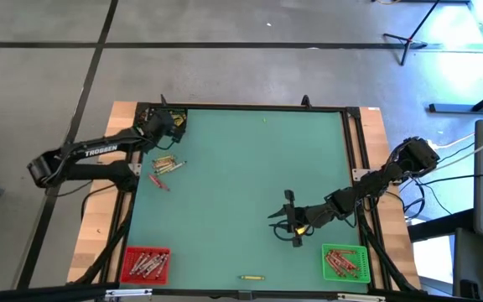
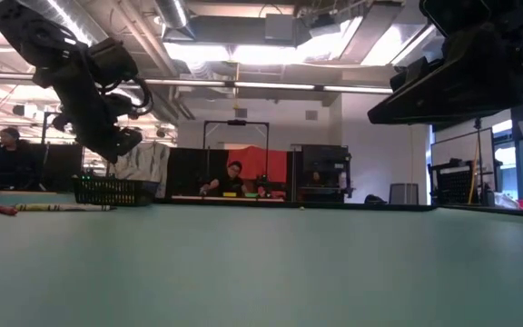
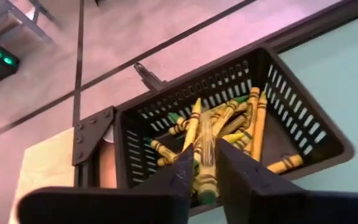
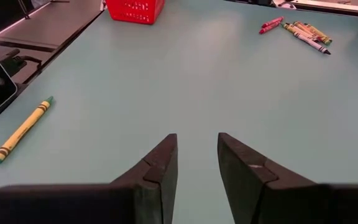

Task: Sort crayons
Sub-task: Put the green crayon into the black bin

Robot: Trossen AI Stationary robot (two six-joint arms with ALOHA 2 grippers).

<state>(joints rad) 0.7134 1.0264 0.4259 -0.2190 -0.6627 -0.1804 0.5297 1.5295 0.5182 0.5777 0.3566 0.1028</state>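
**Crayons split between three bins and the green surface**

Crayons (image 1: 166, 165) lie in a loose cluster on the green surface (image 1: 250, 184), near your left arm; some are yellow, a few red. One more yellow crayon (image 4: 21, 130) lies alone near the front edge, between the red bin (image 1: 145, 264) and the green bin (image 1: 344, 262). Both of those bins already hold crayons.

Your left claw (image 3: 205, 168) hangs over the black bin (image 3: 309, 134) at the far left corner of the surface. A yellow crayon with a green tip (image 3: 205, 155) stands between its fingers (image 3: 179, 174), pointing down into the bin. The jaws sit close on either side of it, but you cannot tell whether they grip it or have let go. Below it, the black bin holds a pile of yellow and orange crayons (image 3: 241, 121).

Your right claw (image 4: 196, 155) sits above bare surface toward the front right, near the green bin. Its fingers stand partly apart with nothing between them. The lone yellow crayon lies off to one side of it, well apart.
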